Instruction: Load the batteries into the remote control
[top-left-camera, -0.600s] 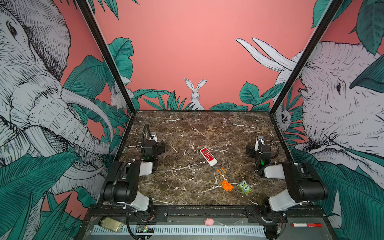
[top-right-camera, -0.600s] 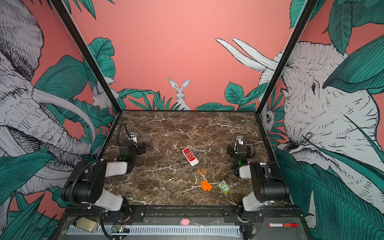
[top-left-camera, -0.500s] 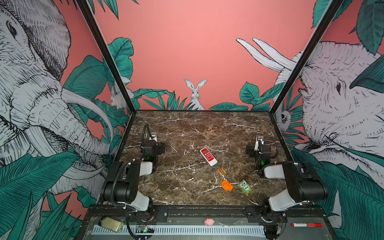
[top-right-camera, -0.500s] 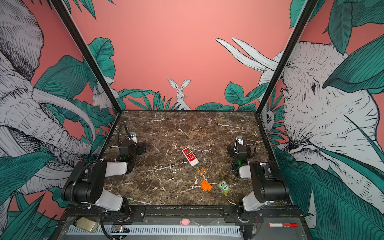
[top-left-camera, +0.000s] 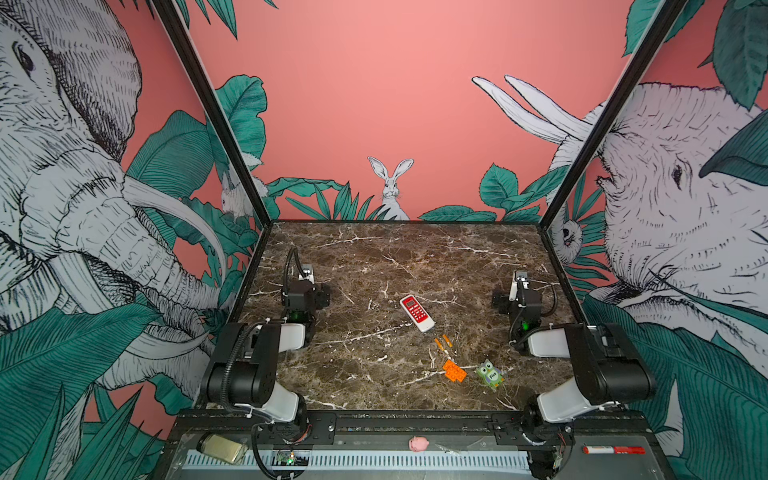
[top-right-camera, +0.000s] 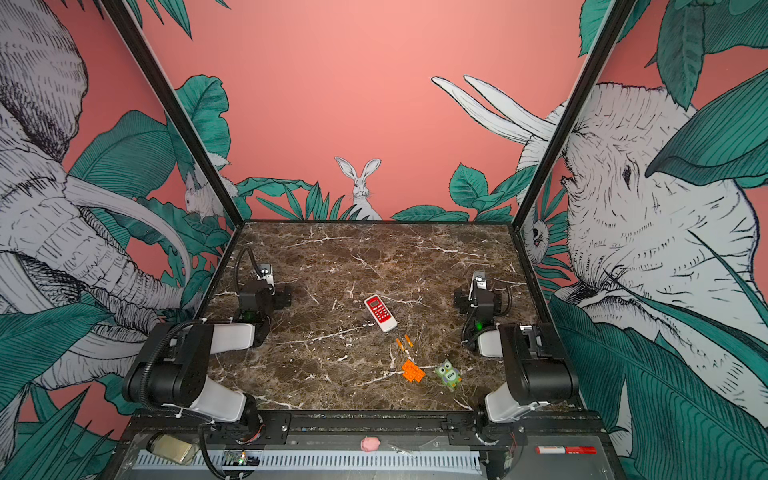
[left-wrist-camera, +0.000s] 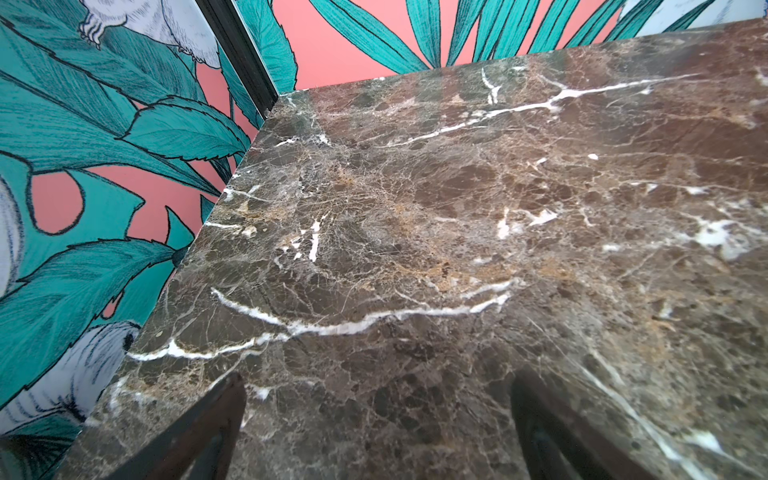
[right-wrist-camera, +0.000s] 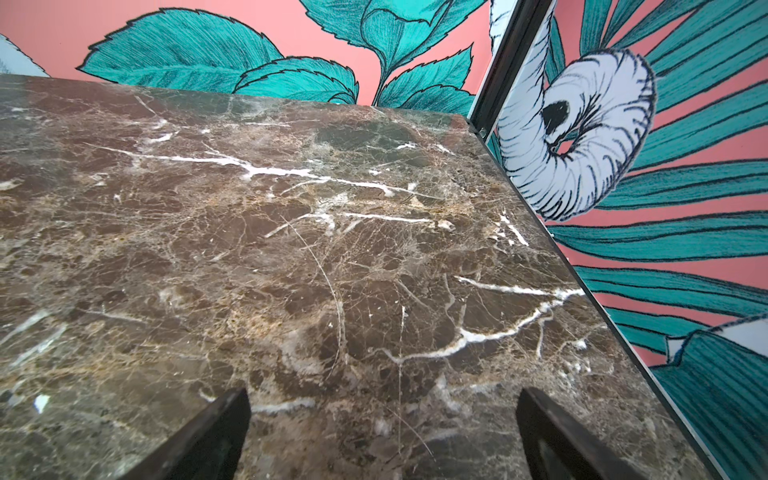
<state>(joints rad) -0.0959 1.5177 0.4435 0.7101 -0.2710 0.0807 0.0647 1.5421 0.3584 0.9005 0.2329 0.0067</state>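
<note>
The left tool (left-wrist-camera: 378, 386) and right tool (right-wrist-camera: 382, 395) are wide open and empty, and the thin round batteries (top-left-camera: 443, 343) by the remote (top-left-camera: 417, 313) could roll away if bumped.

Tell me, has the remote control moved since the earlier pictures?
No. In a top view the remote control lies face up at the same spot on the marble table, just behind the batteries.

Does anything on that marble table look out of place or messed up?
Nothing looks spilled or broken. But an orange toy brick and a green owl toy lie near the batteries, though neither seems to belong with the remote control. The remote lies slanted, button side up, so its back is hidden.
</note>
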